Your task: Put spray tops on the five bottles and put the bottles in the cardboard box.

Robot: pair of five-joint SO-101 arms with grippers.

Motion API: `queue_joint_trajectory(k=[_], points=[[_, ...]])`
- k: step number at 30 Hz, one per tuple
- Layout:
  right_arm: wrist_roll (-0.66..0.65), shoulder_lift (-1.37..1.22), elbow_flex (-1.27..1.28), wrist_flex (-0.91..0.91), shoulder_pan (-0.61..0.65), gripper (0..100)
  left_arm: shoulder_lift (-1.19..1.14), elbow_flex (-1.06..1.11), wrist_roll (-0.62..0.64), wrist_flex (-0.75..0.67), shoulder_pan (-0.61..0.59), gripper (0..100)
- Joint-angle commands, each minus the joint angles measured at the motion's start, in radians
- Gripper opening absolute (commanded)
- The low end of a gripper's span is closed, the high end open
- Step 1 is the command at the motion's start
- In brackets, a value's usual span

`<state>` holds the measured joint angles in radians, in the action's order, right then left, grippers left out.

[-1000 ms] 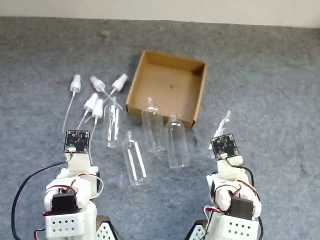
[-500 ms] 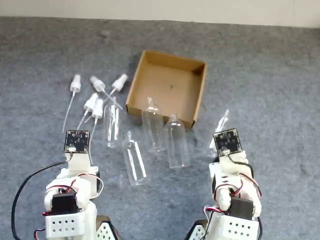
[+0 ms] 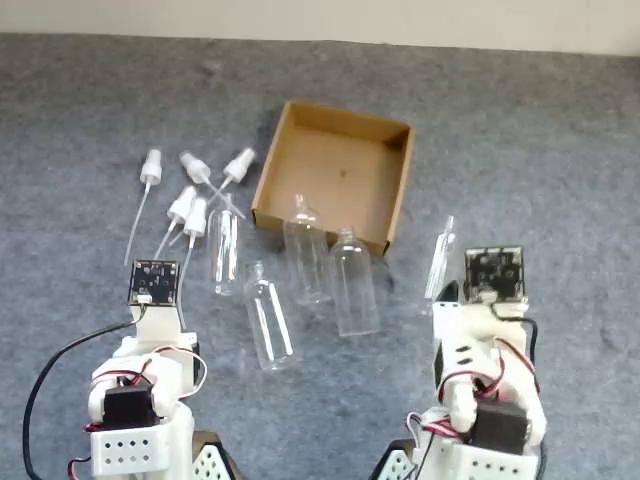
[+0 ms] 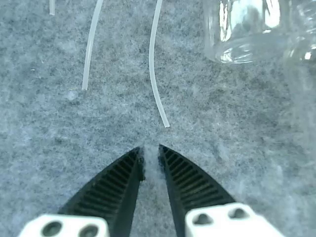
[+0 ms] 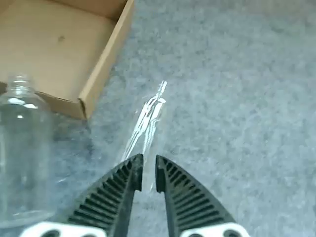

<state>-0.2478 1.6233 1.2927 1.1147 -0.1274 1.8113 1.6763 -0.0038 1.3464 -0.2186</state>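
A robotics lab bench, by the look of it: grey felt mat (image 3: pixel 560 130) across the whole surface, pale wall (image 3: pixel 320 15) along the top edge, left arm (image 3: pixel 140 410) and right arm (image 3: pixel 490 400) of white plastic, bare circuit board (image 3: pixel 153 282) showing.

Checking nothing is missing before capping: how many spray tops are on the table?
5 spray tops, all left of the cardboard box: three in the far row, at left, middle, right; two nearer the arms, side by side. None appears hidden.
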Motion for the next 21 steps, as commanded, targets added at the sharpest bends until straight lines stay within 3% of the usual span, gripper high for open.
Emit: queue_joint_trajectory(k=[1, 7, 14, 21], points=[[0.052, -0.302, -0.237, 0.050, 0.007, 8.4, 0.008, 0.019, -0.002, 0.008, -0.010, 1], [0.146, -0.837, -0.582, 0.186, 0.015, 22.9, 0.008, 0.019, -0.002, 0.008, -0.010, 1], [0.226, -1.276, -0.845, 0.214, 0.143, 23.3, 0.008, 0.019, -0.002, 0.008, -0.010, 1], [0.235, -1.529, -1.004, 0.199, 0.173, 23.3, 0.008, 0.019, -0.002, 0.008, -0.010, 1]])
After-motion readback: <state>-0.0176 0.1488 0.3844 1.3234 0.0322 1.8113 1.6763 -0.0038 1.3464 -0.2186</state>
